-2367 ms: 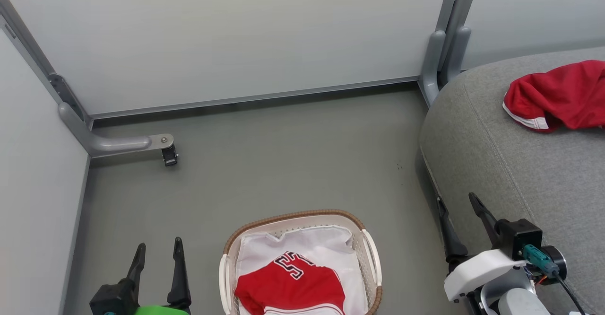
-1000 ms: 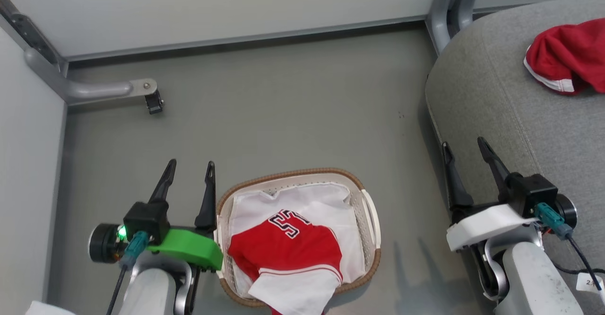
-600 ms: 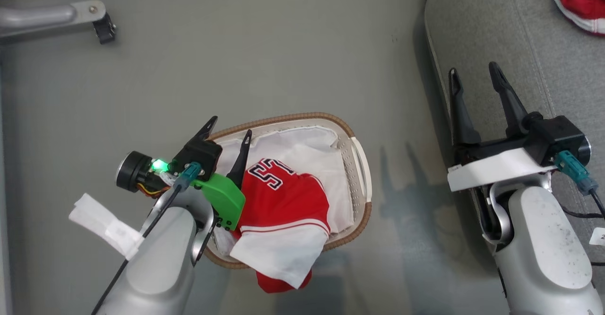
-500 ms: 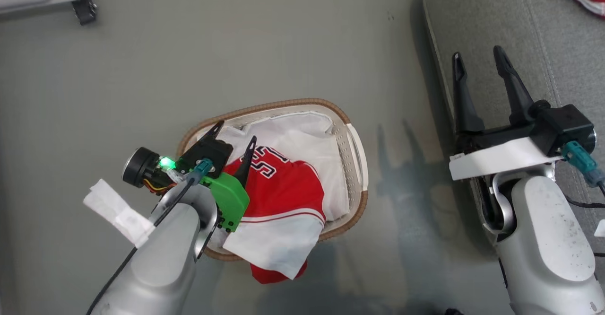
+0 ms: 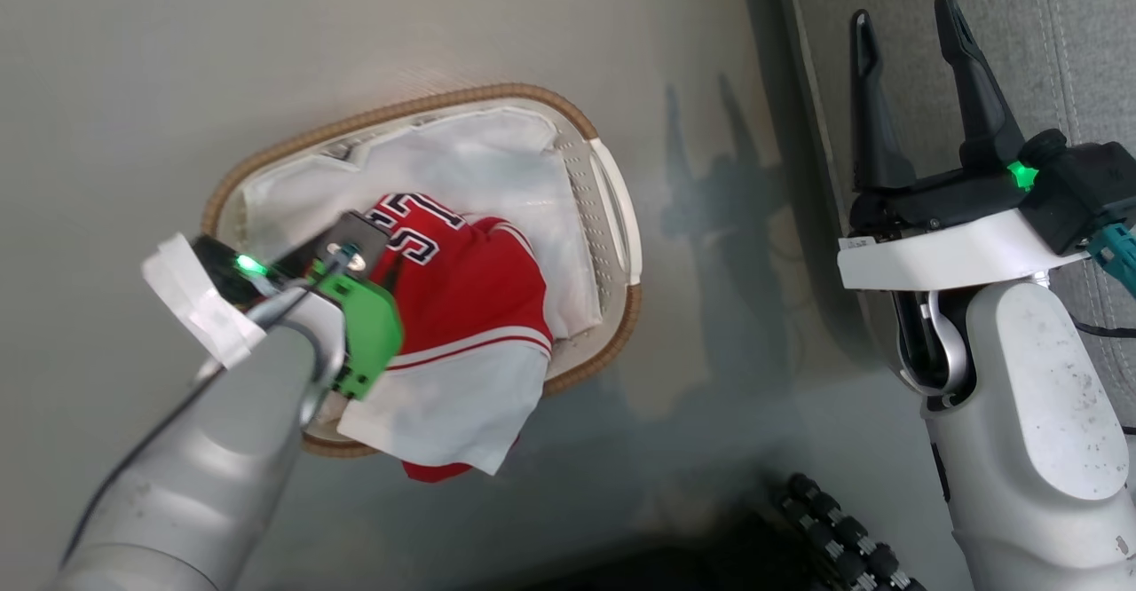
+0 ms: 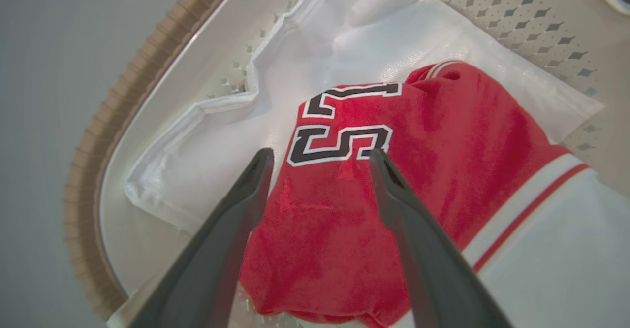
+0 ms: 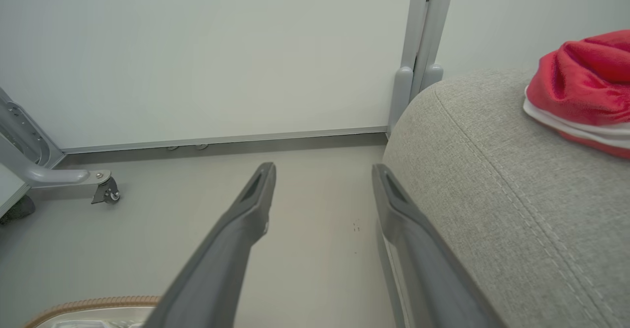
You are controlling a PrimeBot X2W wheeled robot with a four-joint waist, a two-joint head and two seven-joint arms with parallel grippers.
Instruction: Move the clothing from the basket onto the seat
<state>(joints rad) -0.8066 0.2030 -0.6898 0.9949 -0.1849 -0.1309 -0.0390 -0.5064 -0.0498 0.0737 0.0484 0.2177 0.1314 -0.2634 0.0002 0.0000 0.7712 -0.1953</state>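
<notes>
**Left jaws spread over the jersey in the basket, right jaws empty by the seat**

The basket [image 5: 399, 103] is seen standing on the grey floor [image 5: 177, 59], its brown woven rim facing up, and the red-and-white jersey [image 5: 461, 289] is found lying inside it on top of the white liner [image 5: 470, 156]. The jersey's white lower part is draped out over the near rim, with a red edge showing beneath it above the floor.

In the left wrist view the left jaws are held wide apart and pointed down into the basket [image 6: 128, 86], with nothing gripped between them. One of the fingers [image 6: 236, 219] is placed at the jersey's edge where red cloth meets the liner [image 6: 197, 136]; the other is set right at the bottom of the navy-edged numerals on the jersey [image 6: 344, 210]. Whether the tips are pressed into the cloth cannot be told.

Over to the right: the right jaws are spread fully and are empty, their fingers [image 5: 874, 121] raised alongside the rounded edge of the seat [image 5: 1083, 59]. From the right wrist view, the plain red garment [image 7: 585, 72] with its white-striped hem is seen already lying on the seat [image 7: 492, 170], well apart from the jaws. A pale wall panel [image 7: 221, 57] and a castor foot [image 7: 106, 192] are made out beyond the floor, and a sliver of the basket's rim [image 7: 93, 303] is caught at the bottom edge
</notes>
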